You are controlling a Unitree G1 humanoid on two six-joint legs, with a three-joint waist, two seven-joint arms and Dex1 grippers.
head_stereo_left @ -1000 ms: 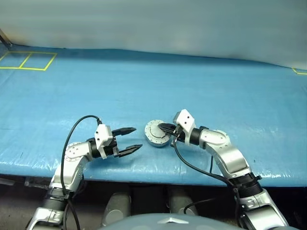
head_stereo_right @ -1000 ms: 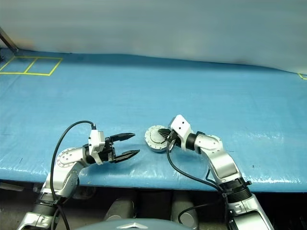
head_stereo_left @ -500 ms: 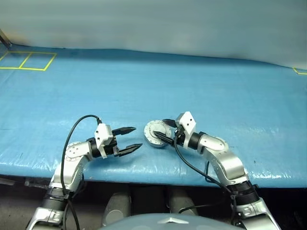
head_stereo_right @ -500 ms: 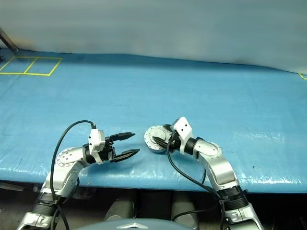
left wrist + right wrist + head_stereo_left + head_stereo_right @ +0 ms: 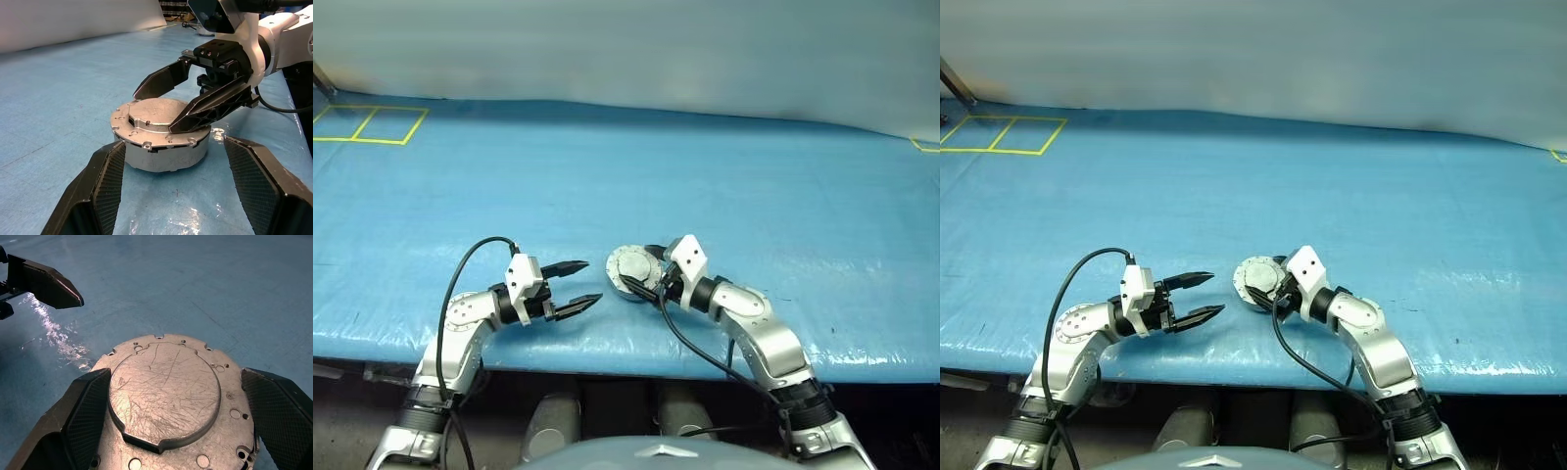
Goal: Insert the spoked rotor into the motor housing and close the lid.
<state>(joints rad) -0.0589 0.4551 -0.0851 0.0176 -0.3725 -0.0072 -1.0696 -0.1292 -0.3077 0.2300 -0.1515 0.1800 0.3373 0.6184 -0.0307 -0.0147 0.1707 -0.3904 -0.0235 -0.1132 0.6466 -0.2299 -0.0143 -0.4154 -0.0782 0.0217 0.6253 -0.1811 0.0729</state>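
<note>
A: On the left, the left end effector [image 5: 578, 286] is held with its black fingers spread and empty, short of the round scratched silver motor housing [image 5: 633, 272] on the blue tarp-covered table [image 5: 705, 176].

B: Just right of it, the right end effector [image 5: 178, 100] has just been released; a second ago it was clenched. The plain pale silver lid [image 5: 165, 389] is seated flush, so closing looks done.

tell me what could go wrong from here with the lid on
The open right hand straddles the lid, one finger low over its top; pulling back carelessly could drag or tip the housing. The open left hand waits close beside it and could bump it if it advances.
</note>
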